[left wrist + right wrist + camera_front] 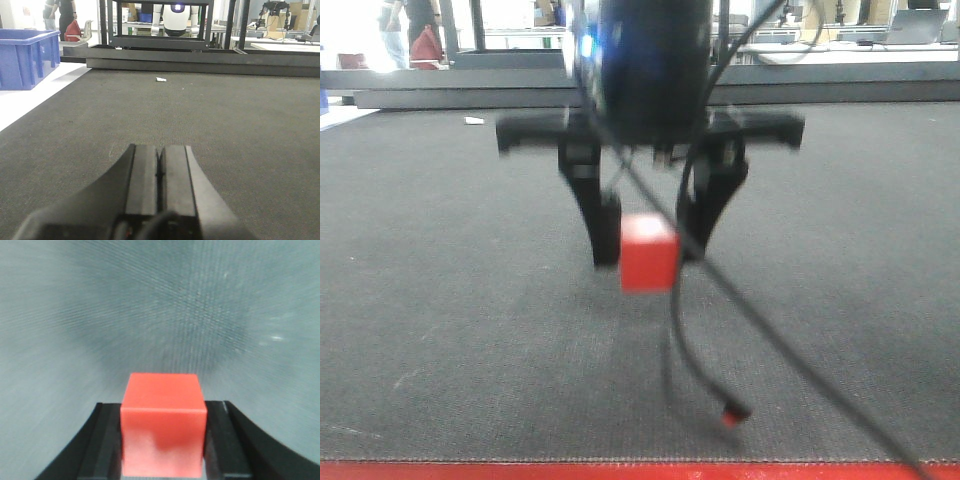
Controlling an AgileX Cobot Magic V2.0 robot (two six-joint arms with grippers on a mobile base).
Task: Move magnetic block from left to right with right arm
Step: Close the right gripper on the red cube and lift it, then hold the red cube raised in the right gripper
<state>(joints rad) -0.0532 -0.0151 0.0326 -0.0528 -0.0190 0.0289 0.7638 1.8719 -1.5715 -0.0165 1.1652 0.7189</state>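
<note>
While the right gripper (649, 248) clamps the magnetic block (648, 253), a cable (790, 348) crosses before it.

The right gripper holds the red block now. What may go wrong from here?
1. The magnetic block sits low in the right gripper, reaching below the fingertips, so it may slip out onto the mat.
2. A loose cable hangs across the block in the front view. It may snag or push the block during the move.

Magnetic block (648, 255) within right claw (650, 245)
</note>
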